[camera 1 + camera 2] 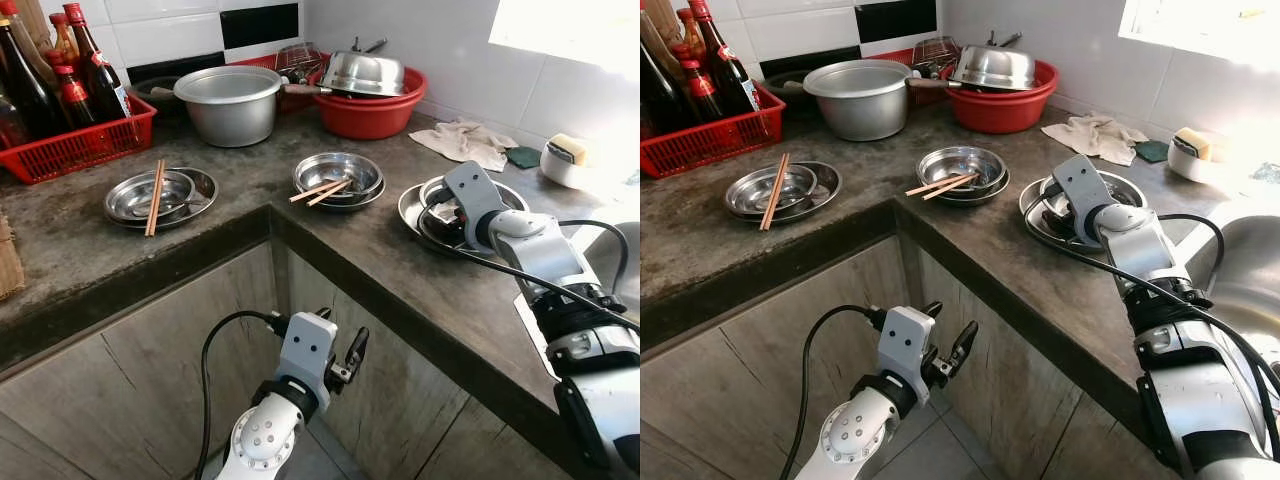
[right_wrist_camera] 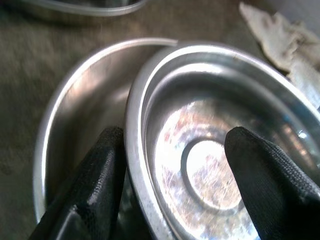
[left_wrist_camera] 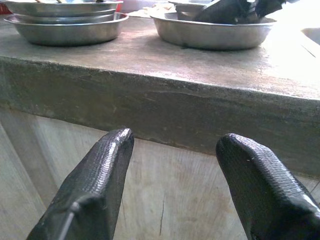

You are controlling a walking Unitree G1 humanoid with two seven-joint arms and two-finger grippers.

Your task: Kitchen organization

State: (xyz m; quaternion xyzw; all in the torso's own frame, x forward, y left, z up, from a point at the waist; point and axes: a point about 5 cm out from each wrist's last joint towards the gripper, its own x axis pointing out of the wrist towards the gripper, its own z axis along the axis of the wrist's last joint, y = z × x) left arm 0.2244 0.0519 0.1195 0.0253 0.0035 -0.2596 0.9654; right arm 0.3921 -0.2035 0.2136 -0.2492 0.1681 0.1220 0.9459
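1. Steel bowl (image 2: 220, 150) sits nested in a wider plate (image 2: 75, 130) on the bench (image 1: 380, 260), on the side of the middle bowl stack (image 1: 338, 178) away from the red crate (image 1: 75, 145).
2. Right pincer (image 2: 175, 170) is over that nested pair with its fingers spread astride the bowl's near rim: one finger (image 2: 95, 185) outside, in the gap between bowl and plate, the other (image 2: 270, 180) inside the bowl. It is parted and has not clamped.
3. To do this well, I judge the outer finger should go down into the gap without catching the plate, so only the bowl lifts. Thin polished steel is slippery; close firmly on the wall below the lip, then lift straight up to keep the plate from dragging.
4. Chopsticks (image 1: 322, 191) lie across the middle stack, and another pair (image 1: 155, 196) across the dishes just in front of the crate; keep the carry path clear of them.
5. Left pincer (image 1: 340, 368) hangs idle below the bench edge, in front of the middle stack, fingers apart.
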